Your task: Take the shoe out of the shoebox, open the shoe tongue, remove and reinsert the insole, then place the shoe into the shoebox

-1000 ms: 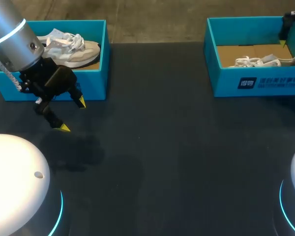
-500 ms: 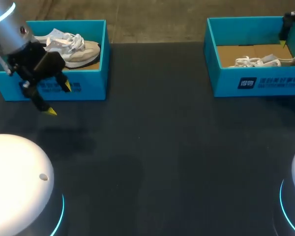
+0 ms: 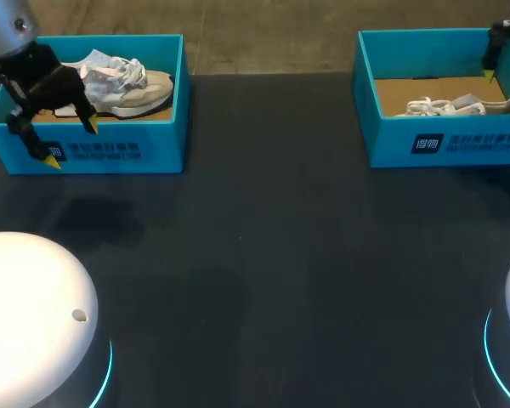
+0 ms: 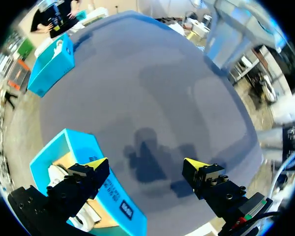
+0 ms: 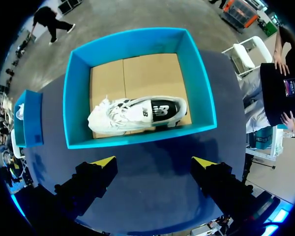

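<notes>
Head view: the left gripper (image 3: 70,143) now sits at the front wall of the left box (image 3: 157,144). One second ago it hung lower, over the table (image 3: 280,255) in front of that box, so it has travelled up and back towards it. Fingers spread, nothing held. The left shoe (image 3: 123,85) lies in its box. The right gripper (image 3: 491,64) shows only at the far corner, above the right box (image 3: 446,144), and has not shifted. The right shoe (image 3: 459,106) lies inside.

Left wrist view: yellow tips wide apart with bare table between them. One finger overhangs the left box, where part of the shoe is visible.

Right wrist view: fingers open and empty. The right box lies ahead of them with its shoe flat on the cardboard floor, laces to one end.

Judgement: the task looks to be at its end, with the left shoe already back in its box. The left arm is withdrawing, open and empty, up and away to the left, past its shoe.
</notes>
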{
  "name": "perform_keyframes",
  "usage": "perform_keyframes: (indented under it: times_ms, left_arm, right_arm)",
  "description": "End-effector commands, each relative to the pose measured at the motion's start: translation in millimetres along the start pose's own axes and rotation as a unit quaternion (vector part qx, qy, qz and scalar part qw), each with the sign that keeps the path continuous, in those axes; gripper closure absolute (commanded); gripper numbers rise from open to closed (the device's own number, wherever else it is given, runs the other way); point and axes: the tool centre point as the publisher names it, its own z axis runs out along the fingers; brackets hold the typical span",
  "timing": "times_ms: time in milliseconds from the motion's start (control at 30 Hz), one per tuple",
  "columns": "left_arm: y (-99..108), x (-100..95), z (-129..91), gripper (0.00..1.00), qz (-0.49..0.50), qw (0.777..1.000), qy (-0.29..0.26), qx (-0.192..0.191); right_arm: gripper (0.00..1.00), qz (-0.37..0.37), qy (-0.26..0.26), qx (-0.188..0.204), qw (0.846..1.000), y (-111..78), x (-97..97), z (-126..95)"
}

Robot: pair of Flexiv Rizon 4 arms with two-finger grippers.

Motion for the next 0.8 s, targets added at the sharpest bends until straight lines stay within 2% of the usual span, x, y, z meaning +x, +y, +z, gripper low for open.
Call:
perform_keyframes:
  times_ms: [33, 300, 433, 533, 567, 800]
  left_arm:
    - [25.7, -5.1, -7.9, 0.00, 0.040, 0.999, 0.009, 0.011]
    - [71.1, -13.3, -33.9, 0.00, 0.131, 0.991, 0.018, -0.027]
    - [96.7, -24.1, -46.1, 0.00, 0.159, 0.987, 0.024, -0.021]
    - [122.6, -36.2, -53.8, 0.00, 0.184, 0.981, 0.053, -0.020]
    - [132.7, -44.0, -59.4, 0.00, 0.172, 0.984, 0.052, 0.000]
    - [132.7, -44.0, -59.4, 0.00, 0.172, 0.984, 0.052, 0.000]
  right_arm:
    - [0.00, 0.000, -0.001, 0.000, 1.000, -0.3, 0.2, -0.3]
    - [0.00, 0.000, -0.001, 0.000, 1.000, -0.3, 0.2, -0.3]
    - [0.00, 0.000, -0.001, 0.000, 1.000, -0.3, 0.2, -0.3]
    - [0.00, 0.000, -0.001, 0.000, 1.000, -0.3, 0.2, -0.3]
    - [0.00, 0.000, -0.001, 0.000, 1.000, -0.3, 0.2, -0.3]
    - [0.00, 0.000, -0.001, 0.000, 1.000, -0.3, 0.2, -0.3]
